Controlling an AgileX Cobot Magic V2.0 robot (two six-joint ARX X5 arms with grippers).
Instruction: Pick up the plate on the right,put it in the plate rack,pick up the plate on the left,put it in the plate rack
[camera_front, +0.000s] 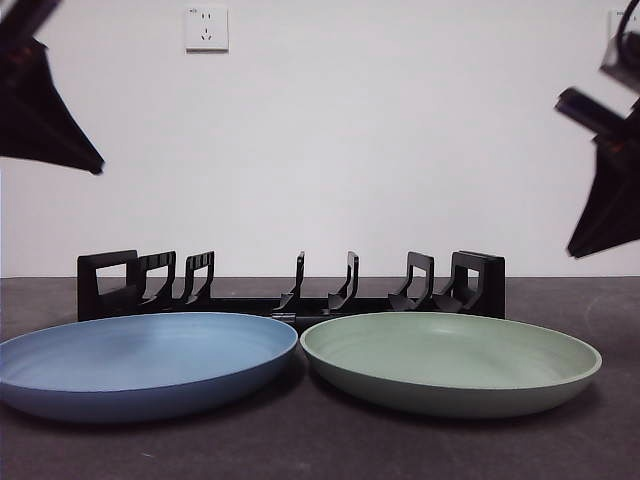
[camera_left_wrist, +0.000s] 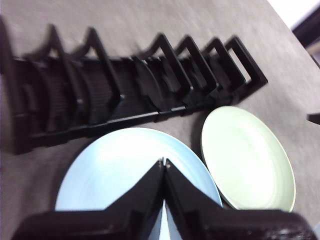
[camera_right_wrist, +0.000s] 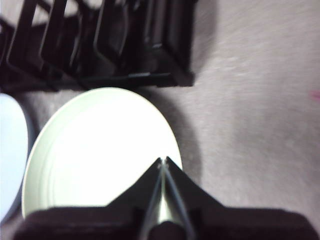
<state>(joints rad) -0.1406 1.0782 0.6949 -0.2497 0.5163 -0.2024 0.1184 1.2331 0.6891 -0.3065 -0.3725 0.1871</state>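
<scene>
plates lie flat before our plate rack (camera_front: 290, 290): blue plate (camera_front: 140, 362) left, green plate (camera_front: 450, 360) right. our left gripper (camera_left_wrist: 163, 162) and right gripper (camera_right_wrist: 162, 161) hover, jaws pressed together, empty.

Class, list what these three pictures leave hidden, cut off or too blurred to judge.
1. Blue plate: front view, left rim cut by the picture's edge; left wrist view, near part hidden by the left hand.
2. Green plate: right wrist view, glare wipes out its surface; the right hand covers its near edge.
3. Rack: front view, base hidden behind both plates; wrist views, prongs blurred.
</scene>
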